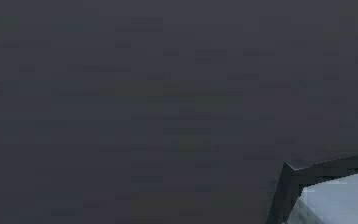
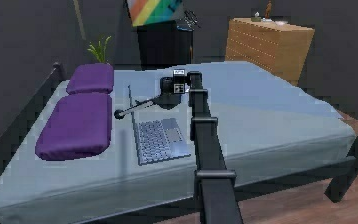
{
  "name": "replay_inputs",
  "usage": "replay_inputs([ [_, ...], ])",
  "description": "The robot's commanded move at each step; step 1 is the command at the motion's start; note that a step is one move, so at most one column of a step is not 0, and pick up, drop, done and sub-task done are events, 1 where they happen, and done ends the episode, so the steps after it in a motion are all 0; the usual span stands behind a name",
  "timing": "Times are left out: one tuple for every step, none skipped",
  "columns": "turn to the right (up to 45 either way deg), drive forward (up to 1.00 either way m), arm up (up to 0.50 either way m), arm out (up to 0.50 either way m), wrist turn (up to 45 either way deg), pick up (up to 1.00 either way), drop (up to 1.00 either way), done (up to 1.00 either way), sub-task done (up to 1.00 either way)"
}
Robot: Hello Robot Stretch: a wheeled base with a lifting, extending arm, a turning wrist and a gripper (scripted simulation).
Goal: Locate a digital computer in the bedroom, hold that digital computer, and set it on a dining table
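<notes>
An open grey laptop [image 2: 162, 140] lies flat on the pale blue bed [image 2: 267, 110], beside the purple pillows. In the arm side view my arm [image 2: 207, 135] rises from the bottom edge out over the bed. The gripper [image 2: 137, 103] reaches left from the arm's far end, just above the laptop's far edge. The laptop and the bed cover lie at and behind its fingers, so I cannot tell whether it holds anything. A corner of the bed [image 1: 332, 195] and its dark frame also sits at the forward view's bottom right.
Two purple pillows [image 2: 79, 120] lie at the bed's left. Beyond the bed stand a wooden dresser [image 2: 272, 45], a black cabinet [image 2: 165, 45] under a rainbow-coloured picture [image 2: 155, 12], and a green plant [image 2: 99, 48]. A dark wall [image 1: 137, 100] is close ahead.
</notes>
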Motion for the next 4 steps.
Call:
replay_inputs([
  [0.0, 0.00, 0.00, 0.00, 0.0, 1.00, 0.00, 0.00, 0.00],
  [0.0, 0.00, 0.08, 0.00, 0.0, 0.00, 0.00, 0.00, 0.00],
  [0.0, 0.00, 0.00, 0.00, -45.0, 0.00, 0.00, 0.00, 0.00],
  [0.0, 0.00, 0.00, 0.00, -30.0, 0.00, 0.00, 0.00, 0.00],
])
